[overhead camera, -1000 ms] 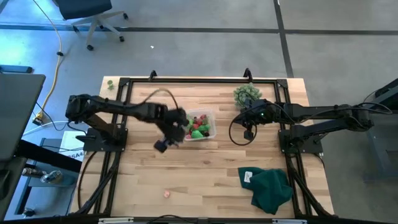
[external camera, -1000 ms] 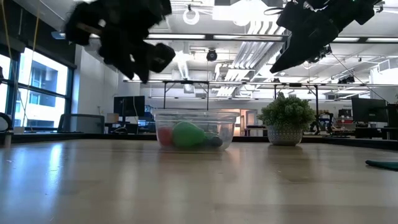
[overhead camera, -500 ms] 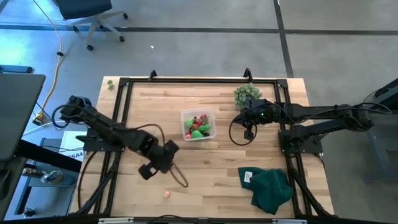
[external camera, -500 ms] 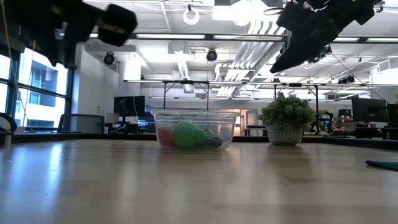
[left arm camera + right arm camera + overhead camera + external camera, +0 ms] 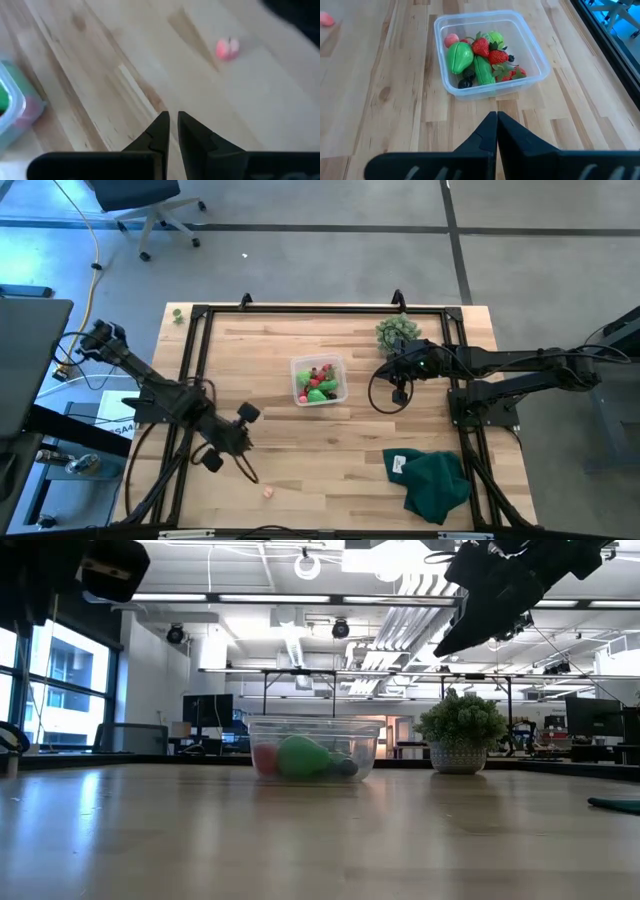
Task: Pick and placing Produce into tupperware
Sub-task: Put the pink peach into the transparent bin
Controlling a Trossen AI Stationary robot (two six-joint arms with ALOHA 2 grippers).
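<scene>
The clear tupperware [image 5: 297, 366] stands on the middle of the table and holds red, green and dark produce [image 5: 479, 56]. One pink produce piece [image 5: 268, 492] lies alone on the wood near the front edge; the left wrist view shows this pink piece [image 5: 227, 48] ahead of the fingers. My left gripper [image 5: 232, 442] hangs above the near-left part of the table, slanting down. Its fingers [image 5: 161, 129] are shut to a thin slit with nothing between them. My right gripper [image 5: 392, 370] waits, shut and empty, to the right of the tupperware, pointing at it.
A spiky grey-green bushy ball [image 5: 396, 331] stands at the far right behind my right gripper. A dark green cloth [image 5: 432, 480] lies at the near right corner. Black frame rails [image 5: 190, 370] run along the table's sides. Bare wood lies between the tupperware and the front edge.
My left gripper has swung from over the tupperware's left side toward the table's near-left part, turning as it went, and now hangs a little short of the lone pink piece. The produce and the tupperware have stayed where they were.
</scene>
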